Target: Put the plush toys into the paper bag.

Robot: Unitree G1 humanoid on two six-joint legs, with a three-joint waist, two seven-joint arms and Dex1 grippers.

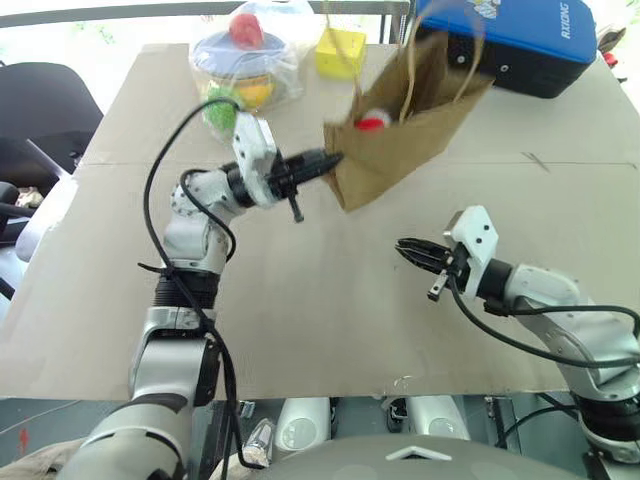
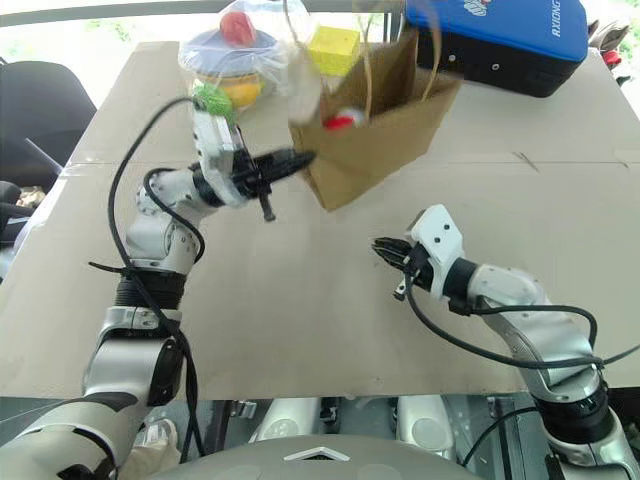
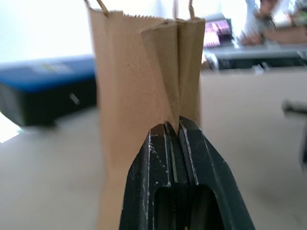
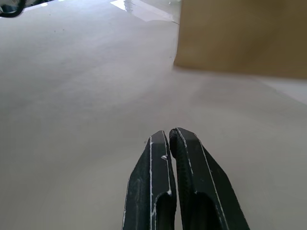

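Note:
The brown paper bag (image 1: 400, 130) stands tilted at the far middle of the table, its handles up. My left gripper (image 1: 335, 158) reaches in level from the left and is shut on the bag's folded side edge; the left wrist view shows the fingertips (image 3: 163, 139) pinching the paper crease. A white plush toy with red on it (image 1: 372, 121) peeks out at the bag's mouth, mostly hidden by the paper. My right gripper (image 1: 405, 247) hovers shut and empty over bare table, nearer to me than the bag (image 4: 240, 38).
Behind the bag sit a plastic-wrapped colourful toy set (image 1: 245, 60), a yellow block (image 1: 340, 52) and a blue-and-black case (image 1: 520, 40). The cardboard-covered table (image 1: 320, 320) spreads wide toward me. A person (image 3: 268, 14) is in the far background.

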